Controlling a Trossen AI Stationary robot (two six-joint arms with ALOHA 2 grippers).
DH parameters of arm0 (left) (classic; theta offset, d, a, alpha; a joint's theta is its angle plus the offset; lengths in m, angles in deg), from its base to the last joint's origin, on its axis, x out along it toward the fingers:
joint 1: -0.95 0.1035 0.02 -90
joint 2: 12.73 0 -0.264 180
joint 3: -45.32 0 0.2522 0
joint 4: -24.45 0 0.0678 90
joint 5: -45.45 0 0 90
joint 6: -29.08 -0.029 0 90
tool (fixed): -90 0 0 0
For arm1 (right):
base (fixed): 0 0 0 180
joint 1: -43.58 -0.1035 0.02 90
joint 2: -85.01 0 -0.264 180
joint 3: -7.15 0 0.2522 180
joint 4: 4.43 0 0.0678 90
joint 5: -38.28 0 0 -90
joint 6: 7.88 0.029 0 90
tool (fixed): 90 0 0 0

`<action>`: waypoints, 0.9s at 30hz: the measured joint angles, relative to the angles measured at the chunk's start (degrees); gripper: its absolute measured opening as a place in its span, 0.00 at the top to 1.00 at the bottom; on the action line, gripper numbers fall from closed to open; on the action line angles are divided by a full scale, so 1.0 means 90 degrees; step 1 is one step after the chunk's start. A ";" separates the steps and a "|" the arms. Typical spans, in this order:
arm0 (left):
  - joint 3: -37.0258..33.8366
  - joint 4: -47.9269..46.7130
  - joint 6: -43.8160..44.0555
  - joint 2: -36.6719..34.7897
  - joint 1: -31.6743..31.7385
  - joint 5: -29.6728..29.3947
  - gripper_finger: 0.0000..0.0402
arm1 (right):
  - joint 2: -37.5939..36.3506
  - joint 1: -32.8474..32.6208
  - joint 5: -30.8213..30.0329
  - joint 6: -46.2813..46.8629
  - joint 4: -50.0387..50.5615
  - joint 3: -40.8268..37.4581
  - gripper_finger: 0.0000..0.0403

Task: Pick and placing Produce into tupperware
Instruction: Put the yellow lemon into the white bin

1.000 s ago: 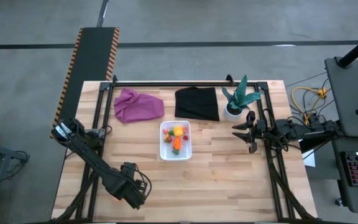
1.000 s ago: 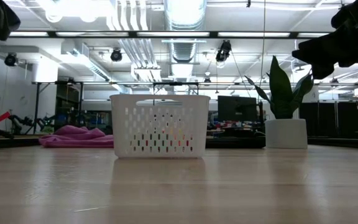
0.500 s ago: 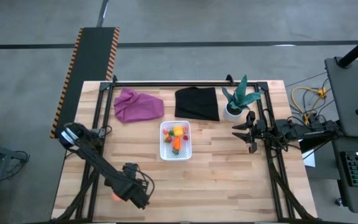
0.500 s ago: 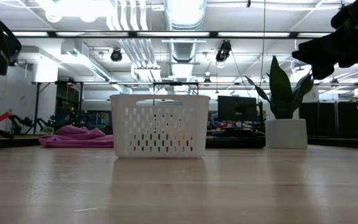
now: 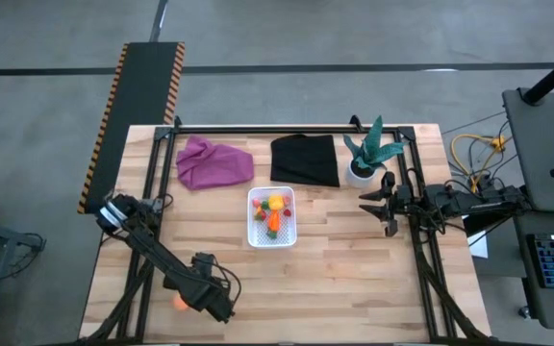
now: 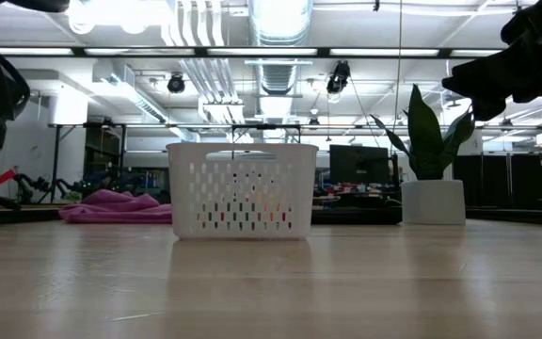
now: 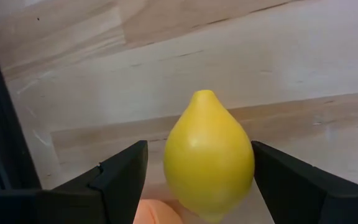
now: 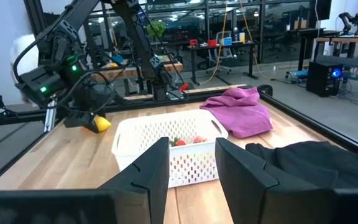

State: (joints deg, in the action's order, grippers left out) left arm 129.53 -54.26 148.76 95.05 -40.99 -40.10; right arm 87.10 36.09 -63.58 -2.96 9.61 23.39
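A white tub with perforated walls (image 5: pixel 250 219) (image 6: pixel 240 188) stands mid-table and holds several small toy fruits (image 5: pixel 273 213). My left gripper (image 5: pixel 214 306) (image 7: pixel 199 144) is low at the table's near left, open, with a yellow lemon (image 7: pixel 209 163) (image 8: pixel 101 124) between its fingers. The high view hides the lemon under the gripper. An orange peach (image 5: pixel 179 301) (image 7: pixel 157 213) lies on the table just left of that gripper. My right gripper (image 5: pixel 373 204) (image 8: pixel 191 146) waits open above the table's right side, pointing at the tub. My left gripper has the lemon's wide middle (image 7: pixel 182 165) between its open fingers. A gap shows beside one finger (image 7: pixel 126 177), while the lemon's outline meets the other finger (image 7: pixel 284 180). I cannot tell whether that finger touches it, or whether the lemon rests on the table.
At the far side lie a purple cloth (image 5: pixel 214 161) and a black cloth (image 5: pixel 305 159), with a potted plant (image 5: pixel 365 159) at the far right. Dark frame rails (image 5: pixel 421 240) run along the table's sides. Bare wood spreads near the tub and to the near right.
My left arm has come down and shifted slightly toward the near edge; its dark links have dropped into the low view's left side. The orange peach, hidden under the gripper before, now shows beside it. My right arm has kept still.
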 joint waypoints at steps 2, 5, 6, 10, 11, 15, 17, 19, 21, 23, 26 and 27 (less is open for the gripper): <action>-0.0008 0.0000 -0.0001 0.0010 -0.0002 -0.0002 0.34 | 0.0000 0.0000 -0.0002 0.0002 0.0000 0.0000 0.69; -0.0042 0.0000 -0.0002 0.0010 0.0005 -0.0007 0.37 | 0.0000 0.0000 -0.0002 0.0000 -0.0001 0.0000 0.69; -0.0049 0.0002 -0.0003 0.0010 0.0010 -0.0007 0.38 | 0.0000 0.0000 -0.0002 0.0001 0.0000 0.0000 0.69; -0.0062 -0.0001 -0.0078 0.0009 0.0026 -0.0010 0.48 | 0.0000 0.0000 0.0000 0.0001 -0.0001 0.0000 0.69; -0.0067 -0.0010 -0.0133 0.0007 0.0033 -0.0011 0.51 | 0.0000 0.0000 -0.0002 0.0000 -0.0001 0.0000 0.69; -0.0070 -0.0015 -0.0192 0.0000 0.0041 -0.0007 0.55 | 0.0000 0.0000 -0.0002 0.0002 -0.0001 0.0000 0.69; -0.0070 -0.0015 -0.0217 -0.0002 0.0041 -0.0004 0.55 | 0.0000 0.0000 -0.0002 -0.0001 -0.0001 0.0000 0.69; -0.0073 -0.0015 -0.0244 -0.0002 0.0041 0.0000 0.55 | 0.0000 0.0000 -0.0002 0.0001 0.0000 0.0000 0.69; -0.0073 -0.0014 -0.0371 -0.0002 0.0058 -0.0003 0.55 | 0.0000 0.0000 -0.0002 -0.0001 0.0001 0.0000 0.69; -0.0078 -0.0014 -0.0532 -0.0021 0.0084 -0.0044 0.55 | 0.0000 0.0000 -0.0002 -0.0001 -0.0001 0.0000 0.69; -0.0083 -0.0011 -0.0822 -0.0123 0.0136 -0.0269 0.55 | 0.0000 0.0000 -0.0002 0.0000 0.0000 0.0000 0.69; -0.0083 -0.0040 -0.0866 -0.0204 0.0152 -0.0389 0.55 | 0.0000 0.0000 -0.0002 0.0000 -0.0001 0.0000 0.69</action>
State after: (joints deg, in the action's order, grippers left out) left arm 128.79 -54.62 140.96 93.21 -39.62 -43.60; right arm 87.10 36.09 -63.60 -2.97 9.61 23.39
